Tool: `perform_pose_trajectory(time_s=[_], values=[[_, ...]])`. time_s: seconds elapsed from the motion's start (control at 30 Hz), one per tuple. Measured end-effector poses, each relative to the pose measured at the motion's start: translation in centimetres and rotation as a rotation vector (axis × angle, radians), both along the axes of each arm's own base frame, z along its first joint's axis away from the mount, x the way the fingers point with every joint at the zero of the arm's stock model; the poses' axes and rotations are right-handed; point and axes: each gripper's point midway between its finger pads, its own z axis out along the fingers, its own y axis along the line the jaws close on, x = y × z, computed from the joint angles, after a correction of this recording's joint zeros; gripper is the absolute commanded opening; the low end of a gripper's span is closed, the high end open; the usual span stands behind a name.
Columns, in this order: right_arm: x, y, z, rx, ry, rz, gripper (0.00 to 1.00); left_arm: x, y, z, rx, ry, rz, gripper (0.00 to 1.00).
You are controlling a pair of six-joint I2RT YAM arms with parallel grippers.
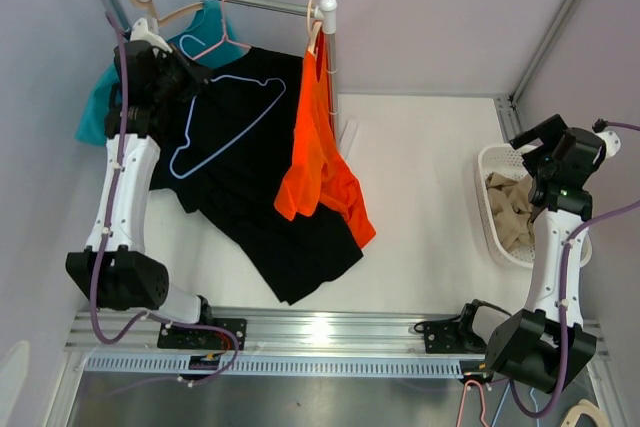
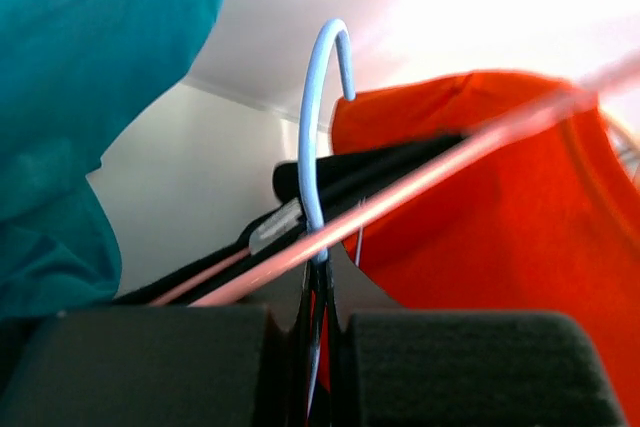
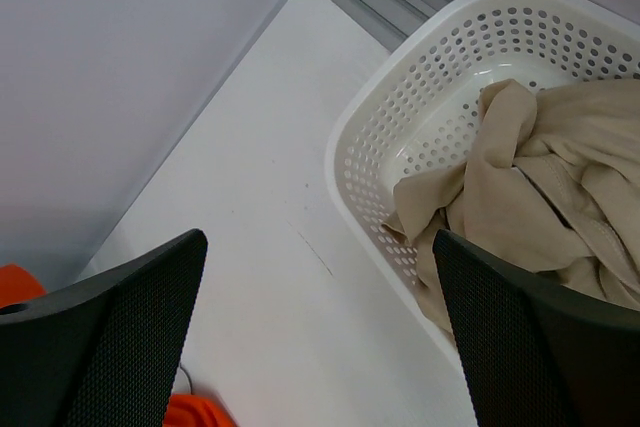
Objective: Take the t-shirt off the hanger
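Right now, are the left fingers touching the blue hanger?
Touching. Left wrist view: the blue hanger runs down between the shut left fingers, no gap.

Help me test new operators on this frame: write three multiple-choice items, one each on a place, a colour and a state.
1. Where does the beige garment lie?
A. on the rail
B. in the white basket
C. under the black t-shirt

2. What colour is the hanger clamped in the left pincer?
A. pink
B. white
C. light blue

3. How does the right pincer stand?
A. open, holding nothing
B. shut on the basket rim
C. shut on the orange shirt

Answers:
1. B, since the right wrist view shows the cloth bunched inside the perforated walls.
2. C, since the left wrist view shows the blue wire running down between the closed pads.
3. A, since its fingers stand wide apart with only table and basket between them.
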Motion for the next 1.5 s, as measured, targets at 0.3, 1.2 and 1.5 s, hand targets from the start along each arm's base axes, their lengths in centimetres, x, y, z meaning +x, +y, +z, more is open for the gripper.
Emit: perform_pose_trajectory(time_s=[0.3, 1.2, 1.5], values=[[0.1, 0.4, -0.3, 0.003, 0.003, 0.014, 0.99, -0.3, 2.0, 0.5, 0.010, 0.124, 0.130, 0.01], [0.7, 2.1, -0.1, -0.002, -0.005, 0.065, 1.00, 0.7, 0.7, -1.1, 0.213, 0.359, 0.200, 0.01], [0.6, 2.2, -0.2, -0.004, -0.006, 0.069, 0.99, 0.5, 1.6, -2.1, 0.270, 0.406, 0.229, 0.01]])
